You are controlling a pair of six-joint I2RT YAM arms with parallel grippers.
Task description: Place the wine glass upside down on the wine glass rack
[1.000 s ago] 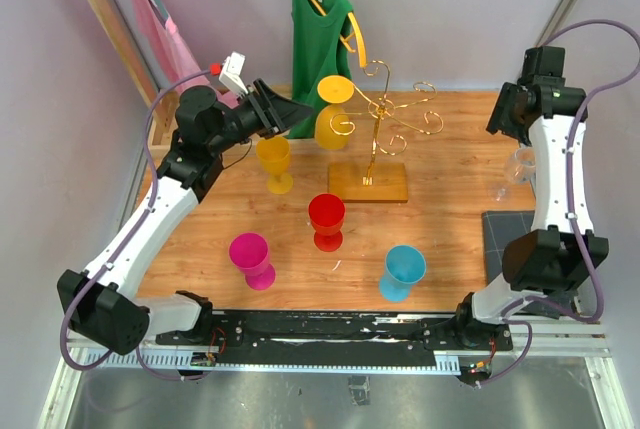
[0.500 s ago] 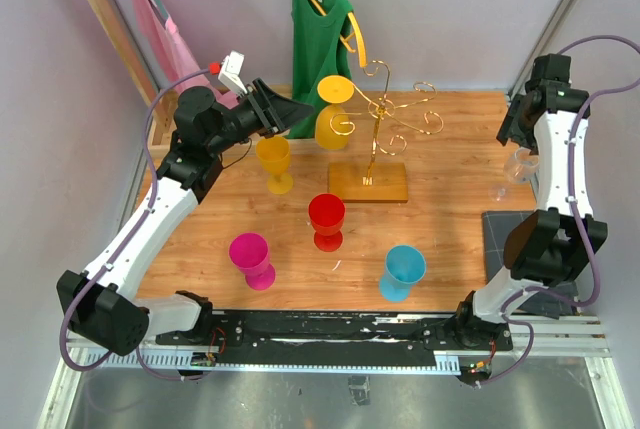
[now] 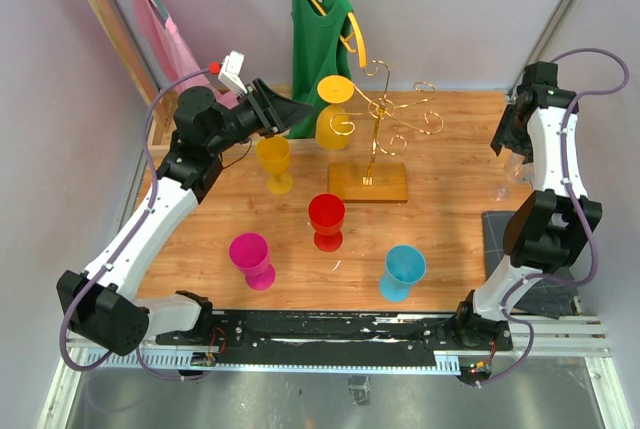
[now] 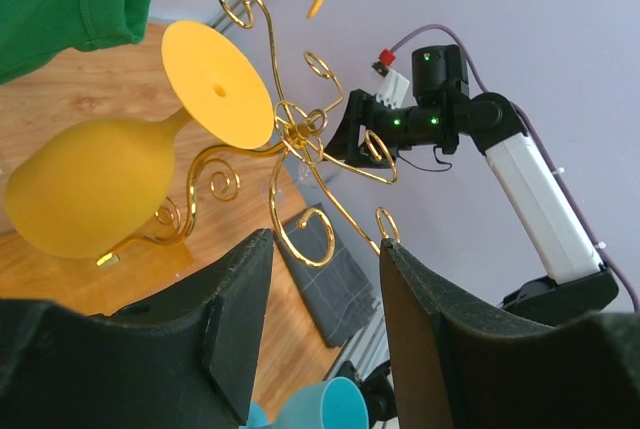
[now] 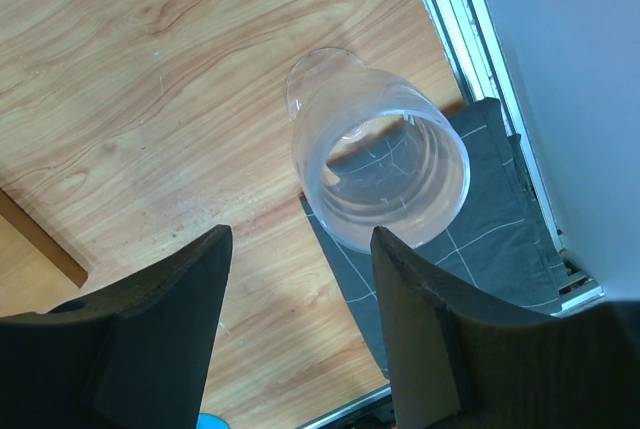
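Observation:
The gold wine glass rack [image 3: 378,114] stands at the table's middle back on its flat base [image 3: 369,182]. A yellow wine glass [image 3: 332,117] hangs upside down on one of its arms; it also shows in the left wrist view [image 4: 90,189], beside the rack's curls [image 4: 300,139]. My left gripper [image 3: 300,109] is open and empty just left of that glass [image 4: 325,319]. A clear wine glass [image 5: 380,164] stands upright at the right edge [image 3: 499,190]. My right gripper [image 5: 300,329] is open and empty above it [image 3: 512,149].
Upright glasses stand on the wood: yellow [image 3: 274,161], red [image 3: 327,219], pink [image 3: 251,257] and blue [image 3: 403,271]. A dark mat [image 5: 470,249] lies in front of the clear glass. A green shirt [image 3: 315,39] hangs behind the rack.
My right arm has moved down, and its wrist now sits over the clear glass. The left arm and all the glasses have not moved.

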